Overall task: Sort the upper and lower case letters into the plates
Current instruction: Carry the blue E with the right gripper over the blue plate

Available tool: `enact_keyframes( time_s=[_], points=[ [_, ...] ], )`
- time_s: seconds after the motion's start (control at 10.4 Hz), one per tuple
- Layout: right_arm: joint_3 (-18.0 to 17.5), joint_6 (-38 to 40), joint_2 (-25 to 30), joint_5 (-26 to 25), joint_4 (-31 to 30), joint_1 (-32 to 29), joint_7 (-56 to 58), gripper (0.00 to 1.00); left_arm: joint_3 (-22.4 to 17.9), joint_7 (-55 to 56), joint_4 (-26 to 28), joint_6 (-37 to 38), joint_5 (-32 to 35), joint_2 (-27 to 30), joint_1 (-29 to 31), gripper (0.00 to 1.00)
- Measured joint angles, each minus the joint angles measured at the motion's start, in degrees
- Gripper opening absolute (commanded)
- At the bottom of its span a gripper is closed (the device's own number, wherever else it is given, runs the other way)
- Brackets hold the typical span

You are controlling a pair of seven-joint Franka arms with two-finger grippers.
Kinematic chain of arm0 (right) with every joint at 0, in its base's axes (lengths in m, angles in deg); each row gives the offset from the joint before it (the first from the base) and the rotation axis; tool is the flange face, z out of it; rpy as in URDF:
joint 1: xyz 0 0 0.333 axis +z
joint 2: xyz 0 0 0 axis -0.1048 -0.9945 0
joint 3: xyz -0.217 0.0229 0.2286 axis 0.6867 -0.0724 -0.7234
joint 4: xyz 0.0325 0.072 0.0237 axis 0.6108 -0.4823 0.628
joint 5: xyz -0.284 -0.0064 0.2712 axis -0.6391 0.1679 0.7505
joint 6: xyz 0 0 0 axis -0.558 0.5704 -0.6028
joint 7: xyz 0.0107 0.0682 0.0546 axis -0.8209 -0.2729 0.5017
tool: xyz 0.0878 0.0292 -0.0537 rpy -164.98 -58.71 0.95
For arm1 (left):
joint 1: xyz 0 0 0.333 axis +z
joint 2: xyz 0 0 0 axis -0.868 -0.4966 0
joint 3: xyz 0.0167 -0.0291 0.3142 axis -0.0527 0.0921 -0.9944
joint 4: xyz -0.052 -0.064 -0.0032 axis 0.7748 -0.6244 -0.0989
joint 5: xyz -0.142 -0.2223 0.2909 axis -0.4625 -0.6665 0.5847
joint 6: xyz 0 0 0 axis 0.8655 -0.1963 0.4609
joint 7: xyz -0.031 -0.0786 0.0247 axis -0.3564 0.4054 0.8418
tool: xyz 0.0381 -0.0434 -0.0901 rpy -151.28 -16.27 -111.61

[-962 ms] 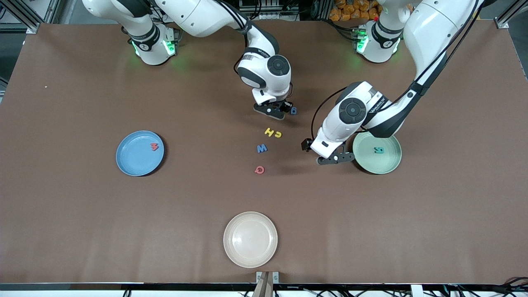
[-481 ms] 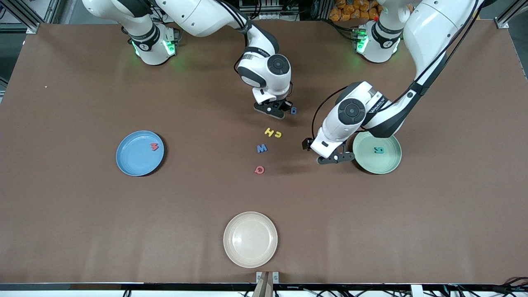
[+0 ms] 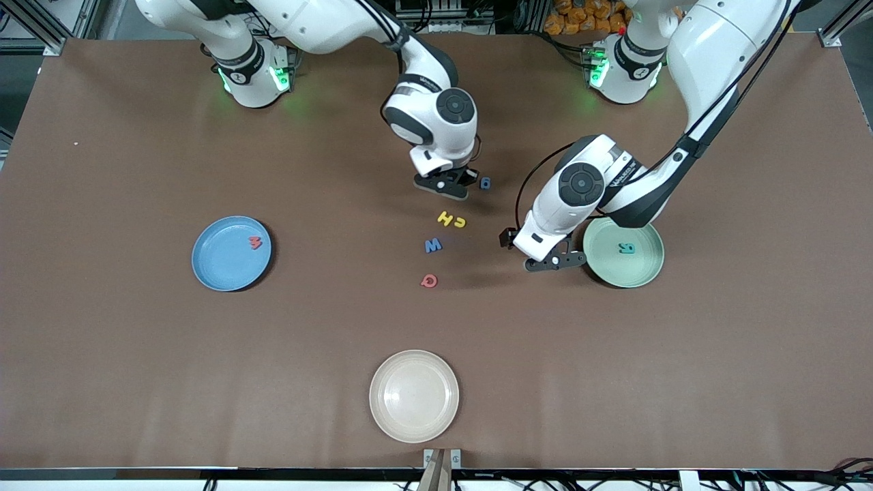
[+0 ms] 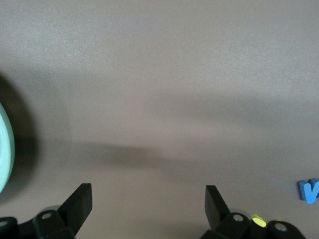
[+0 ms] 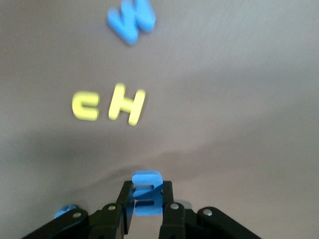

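Note:
My right gripper (image 3: 455, 184) (image 5: 146, 193) is shut on a light blue letter (image 5: 147, 180), just above the table. A dark blue letter (image 3: 485, 183) lies beside it. Nearer the front camera lie a yellow H (image 3: 445, 218) (image 5: 127, 103), a yellow c (image 3: 460, 222) (image 5: 84, 106), a blue W (image 3: 433, 245) (image 5: 130, 21) and a red Q (image 3: 428, 280). The blue plate (image 3: 218, 269) holds a red M (image 3: 255, 242). The mint green plate (image 3: 644, 273) holds a teal letter (image 3: 627, 248). My left gripper (image 3: 556, 262) (image 4: 148, 199) hangs open beside the green plate with nothing in it.
A cream-beige plate (image 3: 414, 409) sits near the table's front edge. The left wrist view shows the green plate's rim (image 4: 4, 154) and the blue W (image 4: 310, 190) at its edges. Bare brown table lies between the blue plate and the letters.
The right gripper shut on the light blue letter, and its hand shifted slightly toward the right arm's end of the table. The left arm stayed still.

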Motion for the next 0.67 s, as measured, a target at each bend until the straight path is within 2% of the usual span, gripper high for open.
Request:
enact_keyframes(
  time_s=[0.19,0.58,0.67],
  points=[
    [0.0,7.5,6.0,5.5,0.1,-6.2,12.1,0.0,0.0,0.0,-0.1,0.0,0.0,0.0,0.0,1.0],
    [0.5,20.7,14.7,9.3,0.0,-21.3,33.4,0.0,0.0,0.0,-0.5,0.1,0.0,0.1,-0.1,1.0],
    [2.0,24.0,15.6,9.5,-0.2,-23.9,38.1,0.0,0.0,0.3,-0.5,0.1,0.0,0.0,-0.4,1.0]
  ],
)
